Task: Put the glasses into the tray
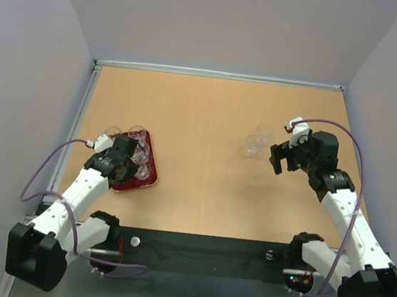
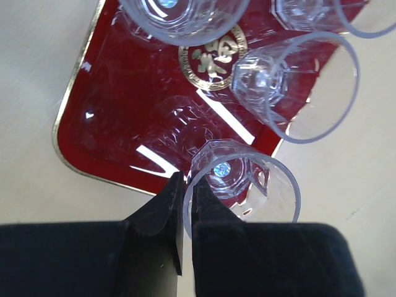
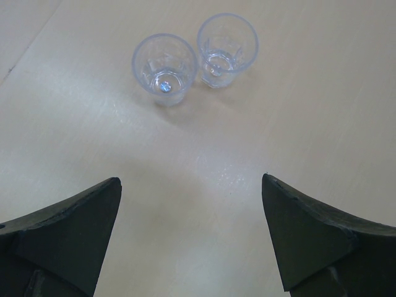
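1. Glasses (image 2: 291, 86), clear tumblers: four show at the tray in the left wrist view (two cut off by the frame).
2. Tray (image 2: 117, 117), dark red, gold emblem (image 2: 213, 52): on the left part of the table (image 1: 209, 114).
3. Left gripper (image 2: 187, 180): fingers almost together, pinching the wall of the nearest glass (image 2: 241, 179), which is held up over the tray's edge.
4. Remaining pair (image 3: 164, 67): upright on the table's right part, just beside each other, outside the tray.
5. Right gripper (image 3: 190, 178): fingers spread wide, holding nothing, near that pair.

Light wood tabletop (image 1: 201, 192); pale grey-lilac walls (image 1: 227, 23) on three sides; even light.
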